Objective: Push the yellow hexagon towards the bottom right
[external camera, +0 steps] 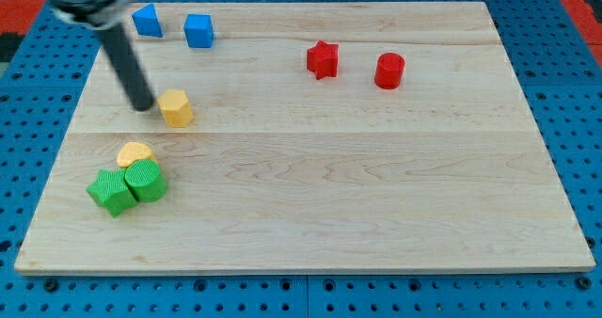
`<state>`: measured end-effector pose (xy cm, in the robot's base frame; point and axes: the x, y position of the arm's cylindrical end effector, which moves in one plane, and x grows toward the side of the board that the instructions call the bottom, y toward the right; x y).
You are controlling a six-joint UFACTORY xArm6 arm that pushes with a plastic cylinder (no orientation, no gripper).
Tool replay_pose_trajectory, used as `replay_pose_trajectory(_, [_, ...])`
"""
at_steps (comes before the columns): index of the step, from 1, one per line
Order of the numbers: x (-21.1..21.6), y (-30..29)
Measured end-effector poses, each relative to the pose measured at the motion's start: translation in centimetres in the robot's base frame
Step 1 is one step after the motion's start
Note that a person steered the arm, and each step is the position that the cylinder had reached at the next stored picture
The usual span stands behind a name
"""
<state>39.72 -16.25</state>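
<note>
The yellow hexagon lies on the wooden board in its upper left part. My tip stands just left of the hexagon, very close to its left side; I cannot tell if it touches. The dark rod rises from the tip up to the view's top left corner.
A blue block and a blue cube sit near the top left edge. A red star and a red cylinder sit at upper right. A second yellow block, a green cylinder and a green star cluster at lower left.
</note>
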Motion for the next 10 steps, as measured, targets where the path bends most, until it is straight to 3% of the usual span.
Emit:
replay_pose_trajectory(1, [-0.3, 9.2])
replay_pose_trajectory(2, [0.7, 14.4])
replay_pose_trajectory(4, [2.3, 7.5])
replay_pose_trajectory(6, [4.7, 17.0])
replay_pose_trajectory(8, [4.8, 21.1])
replay_pose_trajectory(10, [7.4, 29.7])
